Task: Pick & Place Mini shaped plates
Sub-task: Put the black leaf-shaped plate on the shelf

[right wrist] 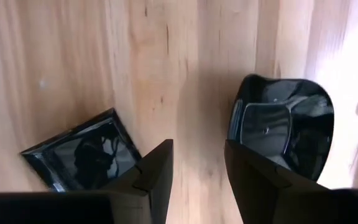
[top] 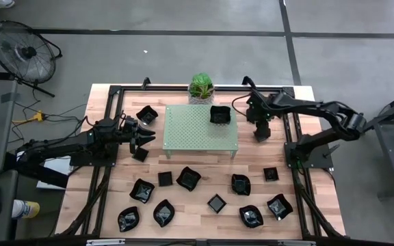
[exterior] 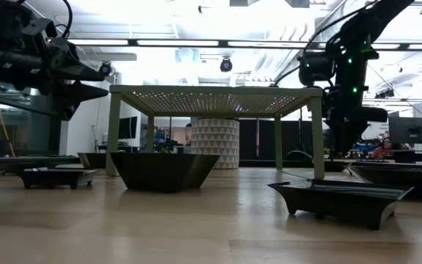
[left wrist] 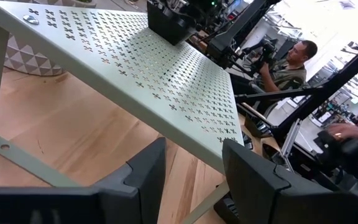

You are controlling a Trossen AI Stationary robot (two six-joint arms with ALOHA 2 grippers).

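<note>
- I see my left gripper (top: 149, 137) just beside the left edge of the pale green perforated rack (top: 190, 126), its fingers (left wrist: 145, 171) parted and holding nothing.
- My right gripper (top: 261, 134) hangs right of the rack above the wooden counter (top: 204, 171); fingers (right wrist: 160, 165) apart, empty.
- One black square plate (top: 219, 115) sits on the rack's far right corner.
- The other mini shaped plates (top: 188, 178) lie scattered over the near counter.

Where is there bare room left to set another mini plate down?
Most of the green rack is bare; only one black plate sits at its far right corner. Bare wood lies between the rack's near edge and the front plates. The near half of the table is crowded with plates.
</note>
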